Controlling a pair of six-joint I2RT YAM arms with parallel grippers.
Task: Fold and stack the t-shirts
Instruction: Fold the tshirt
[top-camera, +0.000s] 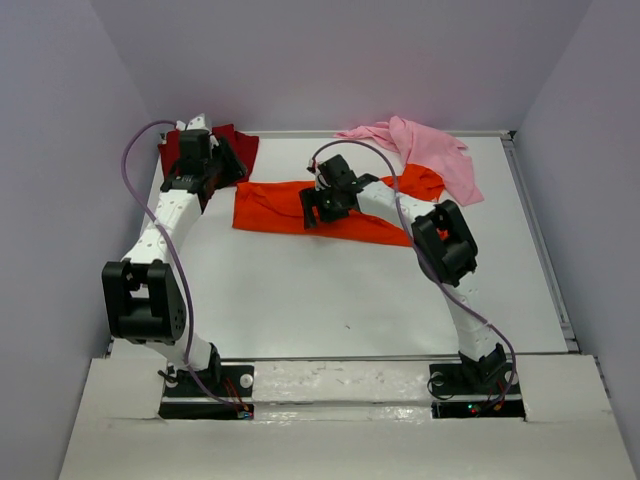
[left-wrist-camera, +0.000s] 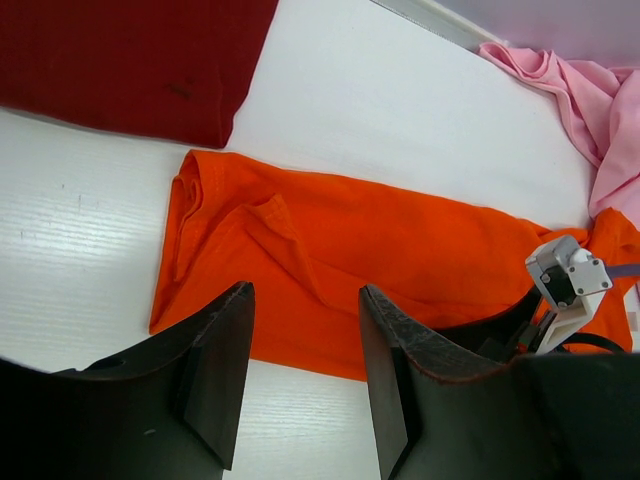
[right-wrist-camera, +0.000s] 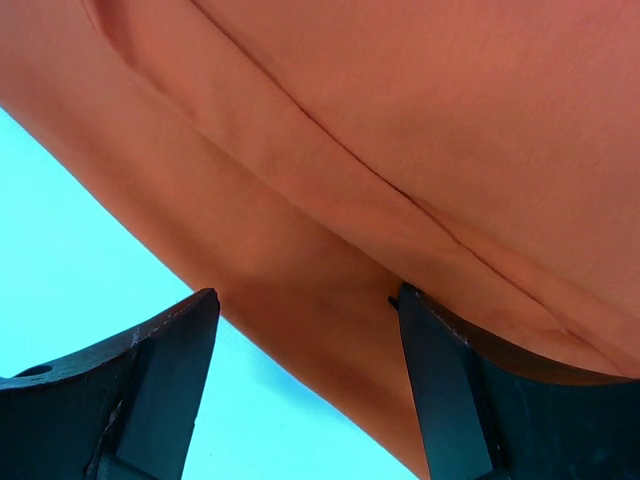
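Right gripper (right-wrist-camera: 305, 300) low over the orange tee (top-camera: 275, 205), fingers spread wide, gripping nothing.
The tee lies as a long band toward 12 o'clock on the table (top-camera: 330, 300); dark red tee (top-camera: 240, 145) at 10 o'clock by the left gripper (left-wrist-camera: 305, 292), its fingers parted and empty; pink tee (top-camera: 430, 150) crumpled at 1 o'clock.

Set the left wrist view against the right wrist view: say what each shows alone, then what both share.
Only the left wrist view: the dark red t-shirt, the pink t-shirt, most of the long band shape of the orange t-shirt, and the open, empty left claw. Only the right wrist view: a close-up of a fold ridge near the orange cloth's edge. Both: the orange t-shirt, the table under it and the open right claw.
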